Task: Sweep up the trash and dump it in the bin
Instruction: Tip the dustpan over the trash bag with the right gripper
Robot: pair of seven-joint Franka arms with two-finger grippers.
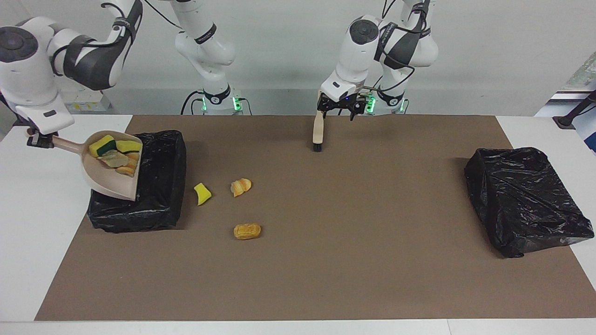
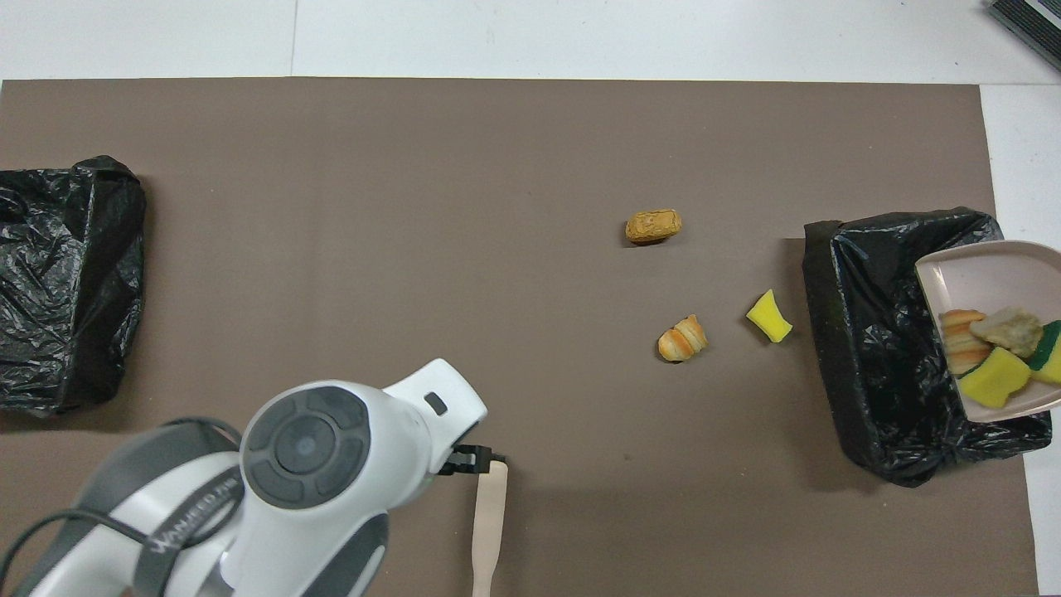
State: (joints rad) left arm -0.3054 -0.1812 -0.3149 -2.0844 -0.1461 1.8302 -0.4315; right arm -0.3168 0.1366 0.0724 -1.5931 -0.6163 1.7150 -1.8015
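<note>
My right gripper (image 1: 39, 139) is shut on the handle of the beige dustpan (image 1: 108, 184), which it holds tilted over the black-lined bin (image 1: 160, 186). Yellow sponge chunks (image 1: 101, 146), one with a green face, and pastry pieces (image 1: 126, 170) lie in the pan; the pan (image 2: 986, 269) and bin (image 2: 870, 365) also show in the overhead view. Three scraps lie on the mat beside the bin: a yellow sponge chunk (image 1: 202, 193) (image 2: 769, 317), a striped pastry (image 1: 240, 186) (image 2: 682, 338) and a golden-brown pastry (image 1: 247, 231) (image 2: 654, 225). My left gripper (image 1: 320, 110) (image 2: 474, 458) is open above the beige brush (image 1: 319, 130) (image 2: 489, 518).
A brown mat (image 1: 326, 260) covers the white table (image 1: 28, 260). A second black bag-covered box (image 1: 526, 200) (image 2: 66, 274) sits at the left arm's end of the table.
</note>
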